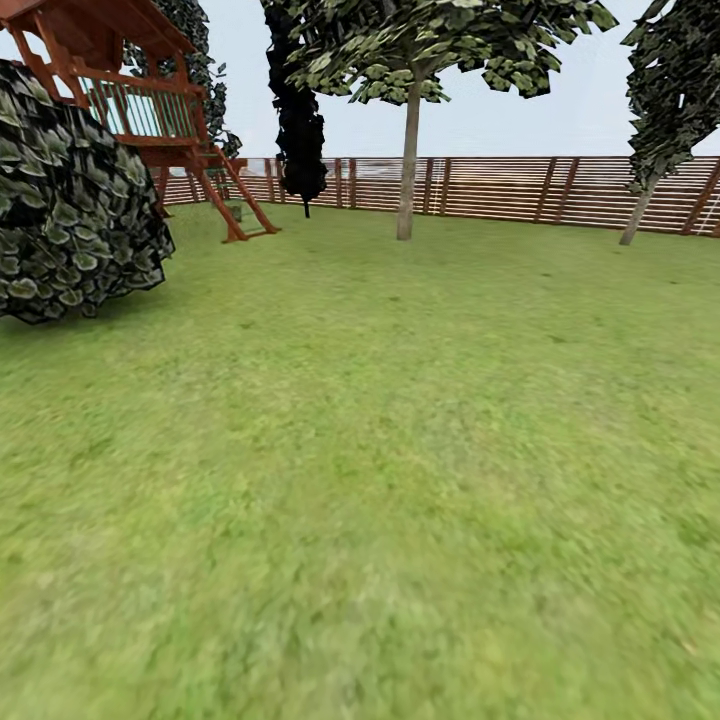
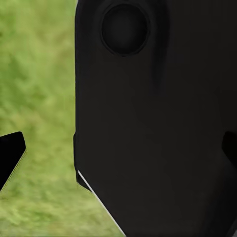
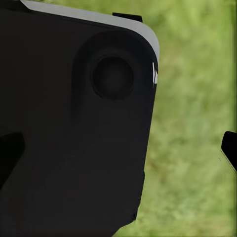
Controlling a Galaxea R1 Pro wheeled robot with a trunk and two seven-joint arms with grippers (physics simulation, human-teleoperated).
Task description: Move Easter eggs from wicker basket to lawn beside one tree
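The lawn [image 1: 380, 450] spreads wide and green ahead of me in the head view. A tree [image 1: 407, 170] with a straight pale trunk stands at the far side, near the fence. A second pale-trunked tree [image 1: 636, 215] leans at the far right. The three Easter eggs and the wicker basket are out of view. In the left wrist view my left gripper [image 2: 118, 150] is open, its dark fingertips [image 2: 11, 153] far apart in front of a black part of the robot. My right gripper [image 3: 118, 150] is open too, one of its fingertips [image 3: 229, 150] over grass.
A brown slatted fence [image 1: 520, 188] bounds the garden at the back. A wooden play tower [image 1: 150, 110] with a ladder stands at the back left, and a large dark leafy bush [image 1: 70, 200] is closer on the left. A nearly black tree [image 1: 300, 120] rises by the fence.
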